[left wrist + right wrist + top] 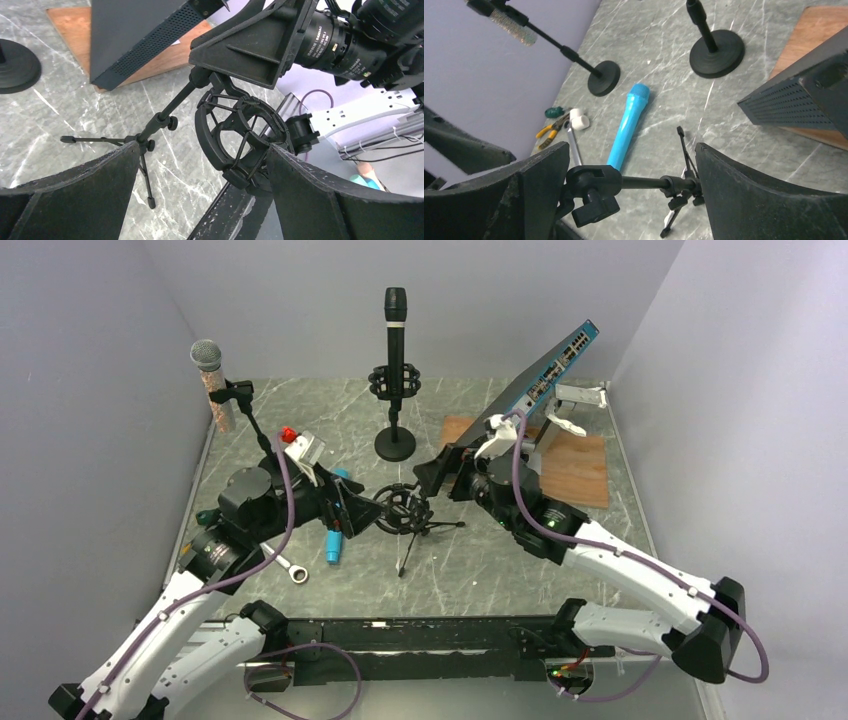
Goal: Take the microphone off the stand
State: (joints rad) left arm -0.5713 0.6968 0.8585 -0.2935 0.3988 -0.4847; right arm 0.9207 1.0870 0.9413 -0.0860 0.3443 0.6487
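A small black tripod stand (420, 532) stands at the table's middle with an empty shock mount (405, 510) on top. A blue microphone (335, 545) lies on the table left of it, partly under my left arm; it also shows in the right wrist view (626, 127). My left gripper (365, 512) is open, with the shock mount (240, 135) between its fingers and against the right one. My right gripper (435, 475) is open above the stand, its fingers either side of the stand's rod (644, 182).
A black microphone (395, 335) stands in a round-base stand at the back. A silver-headed microphone (210, 370) sits in a stand at back left. A tilted network switch (545, 370) leans over a wooden board (580, 465). A wrench (292, 570) and pliers (549, 132) lie front left.
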